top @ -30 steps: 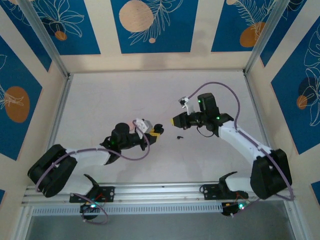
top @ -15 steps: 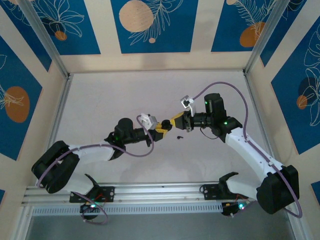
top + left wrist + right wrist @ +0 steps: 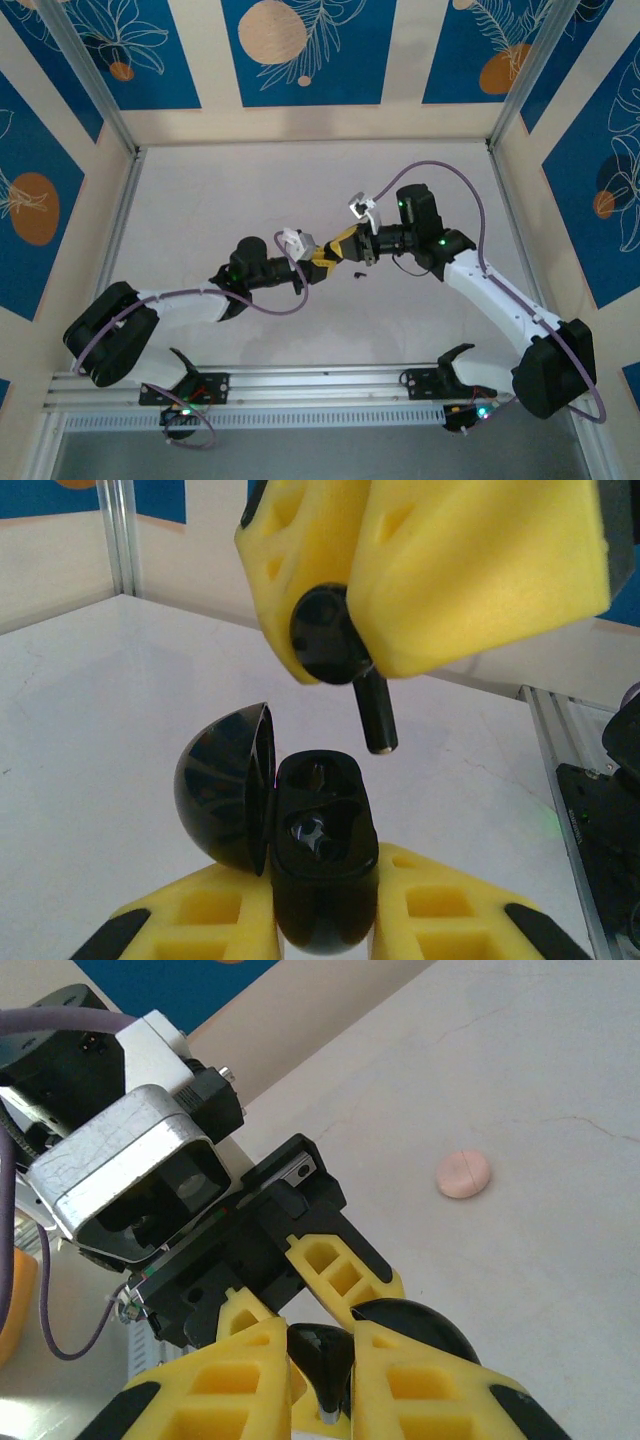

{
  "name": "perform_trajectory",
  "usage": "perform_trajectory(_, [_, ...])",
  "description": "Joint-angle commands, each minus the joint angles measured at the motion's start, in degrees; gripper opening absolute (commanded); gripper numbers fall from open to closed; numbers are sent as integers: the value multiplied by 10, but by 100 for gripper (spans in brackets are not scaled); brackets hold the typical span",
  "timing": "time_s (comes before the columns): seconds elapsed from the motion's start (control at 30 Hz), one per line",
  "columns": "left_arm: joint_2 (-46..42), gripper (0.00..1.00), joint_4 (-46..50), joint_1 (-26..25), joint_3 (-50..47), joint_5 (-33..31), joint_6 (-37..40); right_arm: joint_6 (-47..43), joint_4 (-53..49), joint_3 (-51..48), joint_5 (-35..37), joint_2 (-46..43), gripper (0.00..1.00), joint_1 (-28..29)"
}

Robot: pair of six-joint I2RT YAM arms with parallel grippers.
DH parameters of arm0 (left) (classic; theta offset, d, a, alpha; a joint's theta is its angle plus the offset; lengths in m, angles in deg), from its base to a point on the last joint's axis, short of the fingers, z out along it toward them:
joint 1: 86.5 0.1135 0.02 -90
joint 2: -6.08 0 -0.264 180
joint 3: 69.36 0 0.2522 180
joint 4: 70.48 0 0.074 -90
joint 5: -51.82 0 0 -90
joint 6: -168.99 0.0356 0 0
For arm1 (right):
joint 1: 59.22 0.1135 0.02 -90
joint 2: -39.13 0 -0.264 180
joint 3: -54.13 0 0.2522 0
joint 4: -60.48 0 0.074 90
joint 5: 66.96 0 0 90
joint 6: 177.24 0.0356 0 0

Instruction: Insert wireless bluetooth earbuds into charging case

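Note:
My left gripper point(image 3: 320, 892) is shut on a black charging case point(image 3: 322, 830), held upright with its lid point(image 3: 222, 785) swung open to the left. Just above it, my right gripper point(image 3: 345, 630) is shut on a black earbud point(image 3: 328, 635) whose stem point(image 3: 375, 712) points down at the case's open wells without touching them. In the right wrist view the same earbud point(image 3: 325, 1355) sits pinched between my right gripper's point(image 3: 322, 1345) yellow fingers point(image 3: 250, 1360), with the left fingers point(image 3: 340, 1265) and case lid point(image 3: 420, 1322) behind. From above, the two grippers point(image 3: 318, 257) point(image 3: 343, 243) meet tip to tip mid-table.
A small black piece point(image 3: 357, 274) lies on the white table point(image 3: 220, 200) just right of and below the grippers. A pale pink rounded piece with a seam point(image 3: 464, 1174) rests on the table beyond the left gripper. Metal frame posts point(image 3: 115, 215) bound the table.
Both grippers have closed in on each other. The left one moved right with the case, the right one moved left with the earbud, and now the earbud hangs over the open case.

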Motion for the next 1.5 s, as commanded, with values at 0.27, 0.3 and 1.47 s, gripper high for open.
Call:
perform_trajectory(0.27, [-22,22,-35,-7,11,8,-1,-21,-20,24,8,20,18,6])
perform_trajectory(0.3, [-23,22,-37,-6,11,7,-1,-22,-21,23,9,20,18,6])
perform_trajectory(1.47, [-38,23,-46,-7,14,3,-5,-46,-49,33,50,32,31,28])
